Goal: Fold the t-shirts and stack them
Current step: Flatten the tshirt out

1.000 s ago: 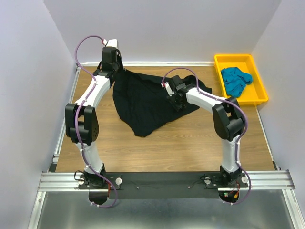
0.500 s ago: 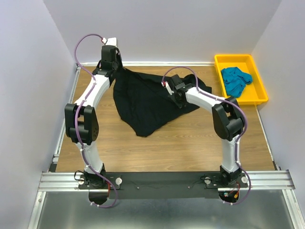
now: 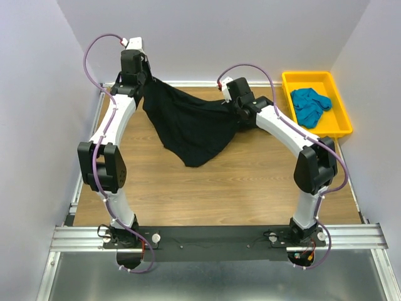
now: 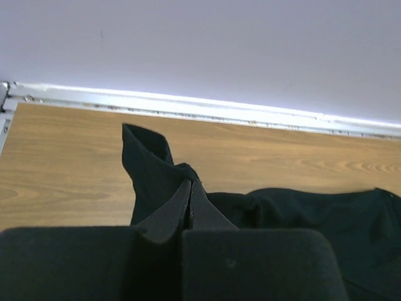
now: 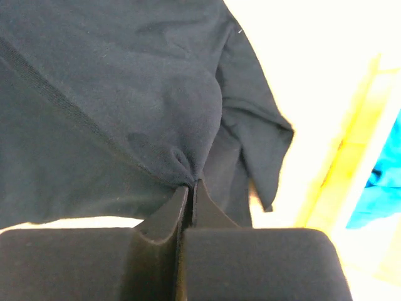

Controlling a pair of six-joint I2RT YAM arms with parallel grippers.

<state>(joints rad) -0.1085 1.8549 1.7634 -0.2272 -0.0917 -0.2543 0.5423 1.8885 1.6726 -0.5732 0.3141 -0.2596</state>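
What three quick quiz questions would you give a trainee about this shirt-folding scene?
1. True or false: the bright teal-blue cloth t-shirt lies in the yellow plastic tray.
2. The large plain black cloth t-shirt is pinched by: A) left jaws only, B) right jaws only, C) both.
3. On which side of the robot, left or right, does the tray sit?
Key: 1 true; 2 C; 3 right.

Both arms are stretched forward and raised, with the elbows bent outward above the bases. The left pincer (image 3: 143, 79) is held at the far left and the right pincer (image 3: 237, 108) well to its right. Each is clamped tight on the black t-shirt (image 3: 191, 125).
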